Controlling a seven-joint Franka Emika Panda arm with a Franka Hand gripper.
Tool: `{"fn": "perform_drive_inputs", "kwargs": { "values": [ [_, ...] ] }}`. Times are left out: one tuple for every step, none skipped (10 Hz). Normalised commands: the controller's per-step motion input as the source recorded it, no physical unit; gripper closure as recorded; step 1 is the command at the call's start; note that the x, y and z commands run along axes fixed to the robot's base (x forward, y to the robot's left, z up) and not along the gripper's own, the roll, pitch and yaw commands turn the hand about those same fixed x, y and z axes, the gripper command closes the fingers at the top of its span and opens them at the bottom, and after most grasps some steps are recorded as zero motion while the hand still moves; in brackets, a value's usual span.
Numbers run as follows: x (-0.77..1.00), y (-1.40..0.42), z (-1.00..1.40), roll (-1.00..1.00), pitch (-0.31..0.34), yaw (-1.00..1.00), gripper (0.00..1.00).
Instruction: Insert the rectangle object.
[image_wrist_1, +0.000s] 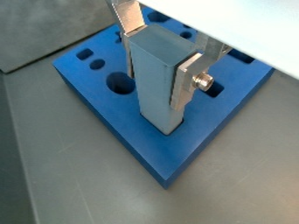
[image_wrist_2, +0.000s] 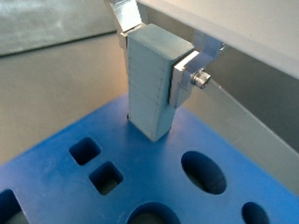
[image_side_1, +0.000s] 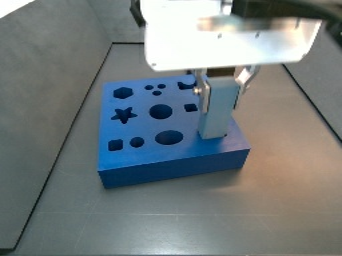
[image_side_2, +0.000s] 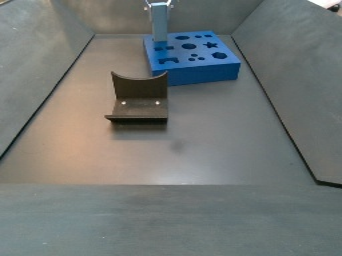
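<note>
Dark grey matte floor (image_side_2: 201, 150) fills the work area, walled on its sides by sloping grey panels (image_side_2: 34, 90). On the far part of the floor in a side view sits the blue block (image_side_2: 214, 68), its top cut with shaped holes: a star, circles, squares. Nearer, left of centre, the fixture (image_side_2: 136, 100) stands apart from the block, with open floor all around it.

Over the block, the gripper (image_wrist_1: 158, 39) is clamped on the rectangle object (image_wrist_1: 158, 83), a grey-blue bar held upright between its silver fingers (image_wrist_1: 191, 77). In both wrist views the bar (image_wrist_2: 149, 83) has its lower end at the block's top near one corner; whether it has entered a hole I cannot tell. In a side view the bar (image_side_1: 217, 108) stands at the right edge of the block (image_side_1: 167, 160), beside a small square hole.

The near half of the floor lies bare, as does the strip to the right of the block up to the wall.
</note>
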Motion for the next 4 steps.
{"fn": "perform_drive_inputs", "kwargs": {
  "values": [
    [0.0,-0.03,-0.81,0.25,-0.097,0.0,1.0],
    [-0.07,-0.09,-0.69,0.32,-0.101,0.0,1.0],
    [0.0,0.0,-0.16,0.0,-0.043,0.0,1.0],
    [0.0,-0.03,0.0,0.04,0.0,0.0,1.0]
  ]
}}
